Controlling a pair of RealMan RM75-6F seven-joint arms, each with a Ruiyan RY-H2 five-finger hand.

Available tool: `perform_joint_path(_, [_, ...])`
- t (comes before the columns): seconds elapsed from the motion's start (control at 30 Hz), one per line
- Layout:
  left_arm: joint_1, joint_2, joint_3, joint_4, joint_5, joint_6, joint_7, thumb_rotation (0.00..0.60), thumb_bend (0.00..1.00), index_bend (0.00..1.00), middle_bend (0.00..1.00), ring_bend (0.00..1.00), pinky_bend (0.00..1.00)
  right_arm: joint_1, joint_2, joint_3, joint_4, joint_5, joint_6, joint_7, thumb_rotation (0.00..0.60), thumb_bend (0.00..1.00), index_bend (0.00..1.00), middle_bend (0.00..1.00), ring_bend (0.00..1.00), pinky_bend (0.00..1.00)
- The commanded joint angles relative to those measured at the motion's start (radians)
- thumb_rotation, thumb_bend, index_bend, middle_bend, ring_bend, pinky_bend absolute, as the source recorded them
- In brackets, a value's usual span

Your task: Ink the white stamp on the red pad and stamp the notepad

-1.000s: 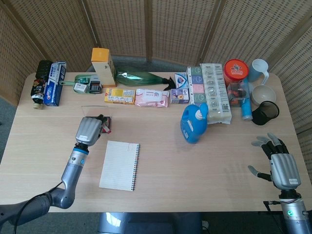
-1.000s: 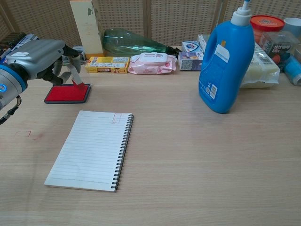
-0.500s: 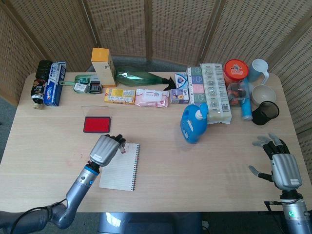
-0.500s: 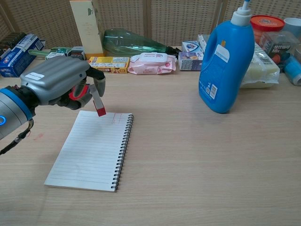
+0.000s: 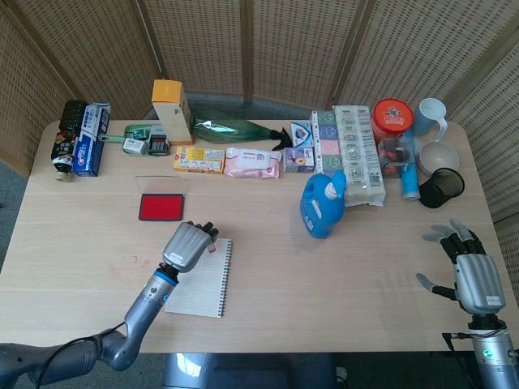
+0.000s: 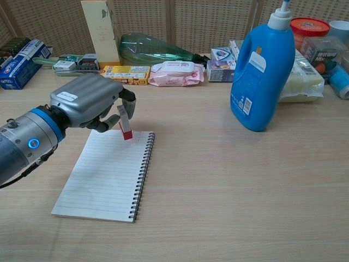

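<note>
Left robot hand (image 6: 90,101), fingers pinching small white stamp (image 6: 125,121), red face just under it on white spiral-bound lined notepad (image 6: 106,177): press square, lift vertically.

Left hand (image 6: 90,103) hides most of stamp (image 6: 125,121) (head view esp.); right arm cut off by bottom edge.

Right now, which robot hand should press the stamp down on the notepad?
Left. The left robot hand already holds the stamp over the notepad's top edge. The right robot hand sits open and empty at the near right table corner.
</note>
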Motion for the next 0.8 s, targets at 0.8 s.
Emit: perform_joint_path(0.8, [-0.014,-0.078,0.001,0.128,-0.013,-0.04,-0.039,0.6,0.48,0.84,0.77,0.66,0.63,0.001,0.002,0.0,0.001,0.0,-0.001,0.005,0.6,0.0,0.3,0.23,0.1,0.12])
